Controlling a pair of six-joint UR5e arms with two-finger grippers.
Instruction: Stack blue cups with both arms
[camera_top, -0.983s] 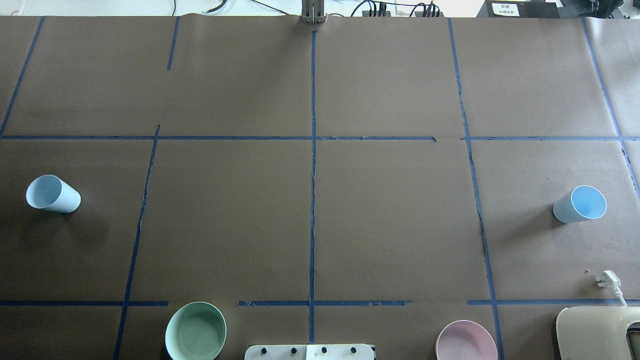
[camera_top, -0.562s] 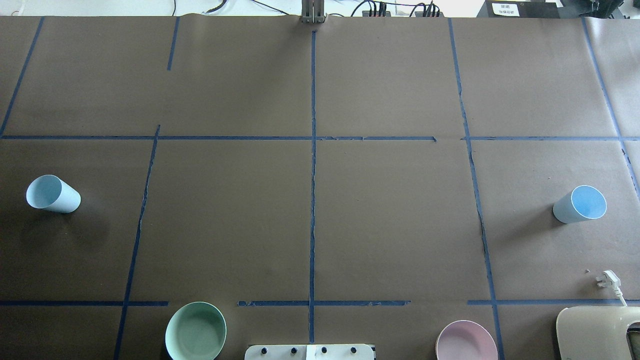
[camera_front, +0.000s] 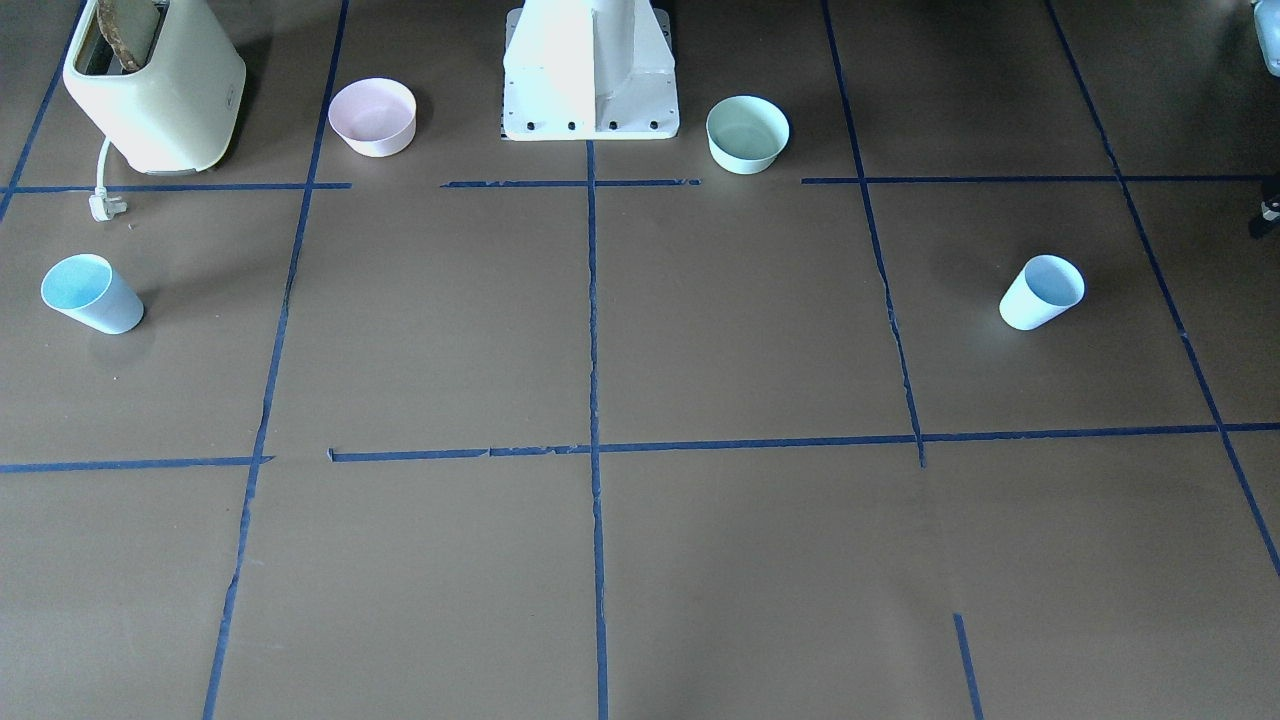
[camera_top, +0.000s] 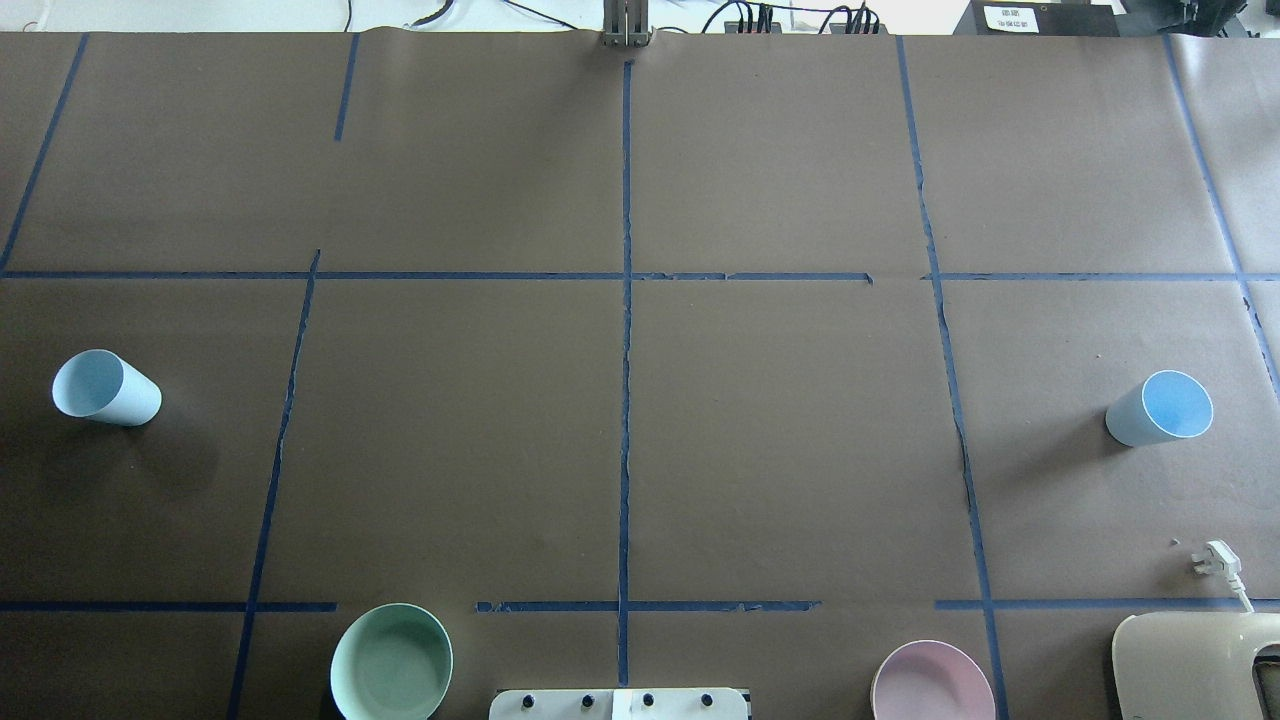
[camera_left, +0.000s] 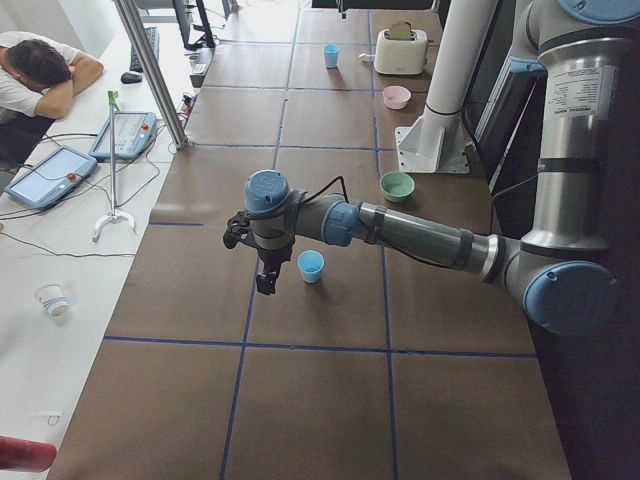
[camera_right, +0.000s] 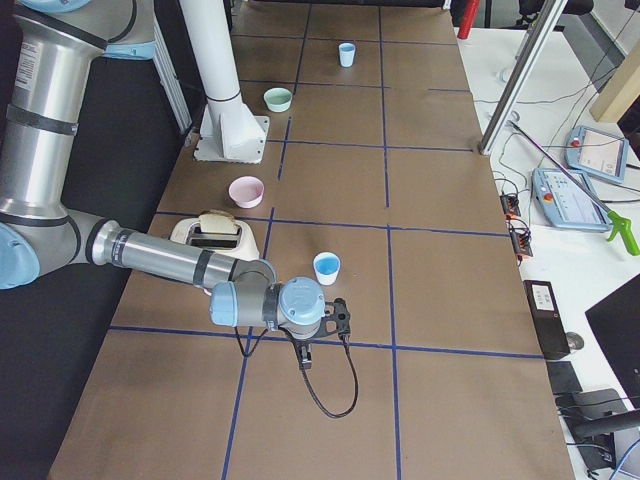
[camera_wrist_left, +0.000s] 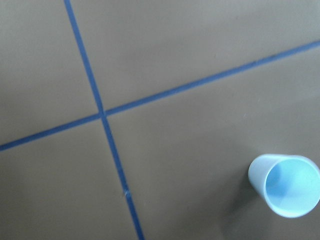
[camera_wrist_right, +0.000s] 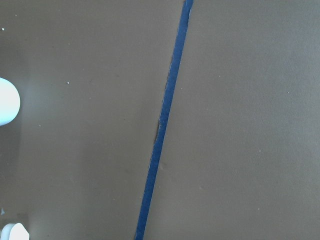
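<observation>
surface: brown paper table (camera_top: 780, 450), blue tape grid (camera_top: 626, 400) | blue cups (camera_top: 105, 390) (camera_top: 1160, 410) well apart | left gripper (camera_left: 262, 282), right gripper (camera_right: 305, 358): opening cannot tell

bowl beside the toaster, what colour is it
The bowl is pale pink, and it shows best in the exterior front-facing view.

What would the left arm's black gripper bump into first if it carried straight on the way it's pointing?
Most likely the brown paper-covered table, not the pale-blue plastic cup: the left gripper points down at bare surface beside the cup, near a blue tape line. Depth is hard to judge.
</observation>
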